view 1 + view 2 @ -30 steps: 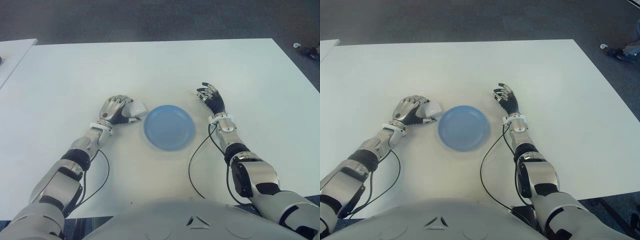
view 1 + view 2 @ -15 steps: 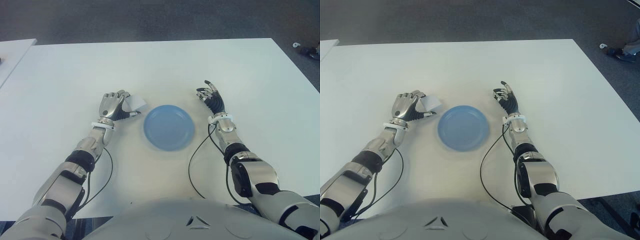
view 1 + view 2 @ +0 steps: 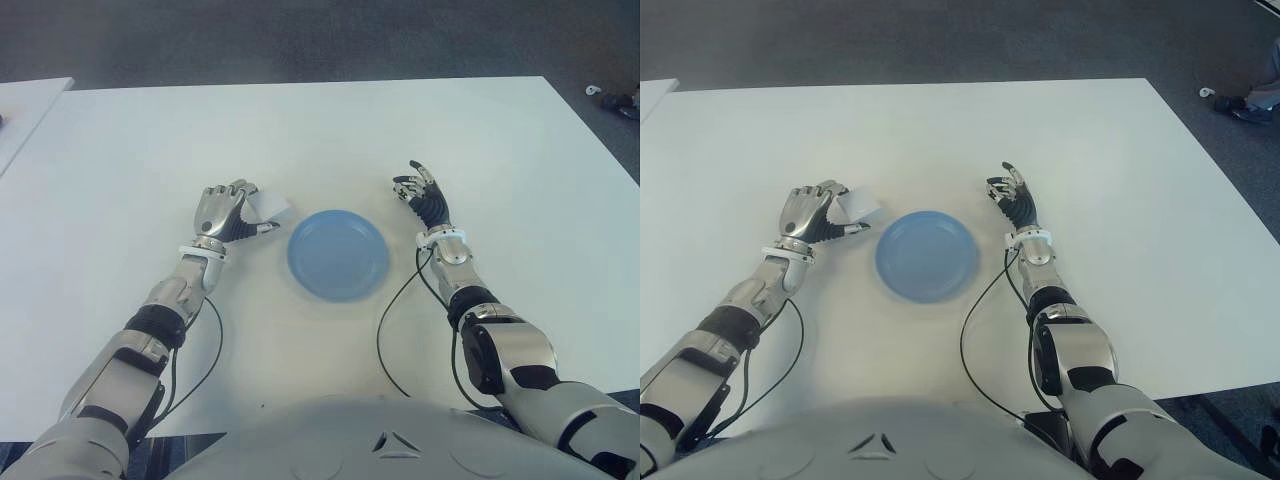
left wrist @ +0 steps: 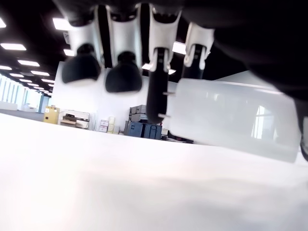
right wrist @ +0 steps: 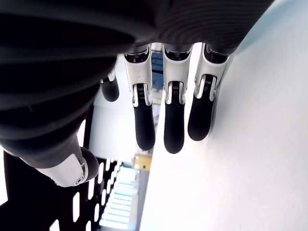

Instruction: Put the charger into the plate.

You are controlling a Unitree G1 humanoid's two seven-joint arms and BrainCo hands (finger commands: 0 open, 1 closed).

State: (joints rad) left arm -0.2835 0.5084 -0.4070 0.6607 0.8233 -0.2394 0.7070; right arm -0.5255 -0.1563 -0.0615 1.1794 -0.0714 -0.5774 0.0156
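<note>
- Nearest the robot, black cables [image 3: 392,320] loop over the white table [image 3: 300,130] beside each forearm.
- The round light-blue plate [image 3: 338,254] lies flat on the table between the two arms, and nothing lies in it.
- The left robot hand [image 3: 224,213] is just to the left of the plate, its fingers curled around the white boxy charger [image 3: 268,207]; the charger sticks out on the side facing the plate and is not over the plate.
- The left wrist view shows what the eye views do not: the charger [image 4: 231,118] is held clear of the table surface, with a dark fingertip against its side and two short metal prongs showing there.
- No brand, label or writing can be read on the charger or the plate in any view.
- The right robot hand [image 3: 422,196] is just to the right of the plate, fingers loosely extended and holding nothing; its wrist view shows the fingers [image 5: 173,120] spread apart beside bare table.
- Farther off, dark carpeted floor [image 3: 300,40] lies beyond the table's far edge, and the corner of a second white table [image 3: 25,110] shows at the left.
</note>
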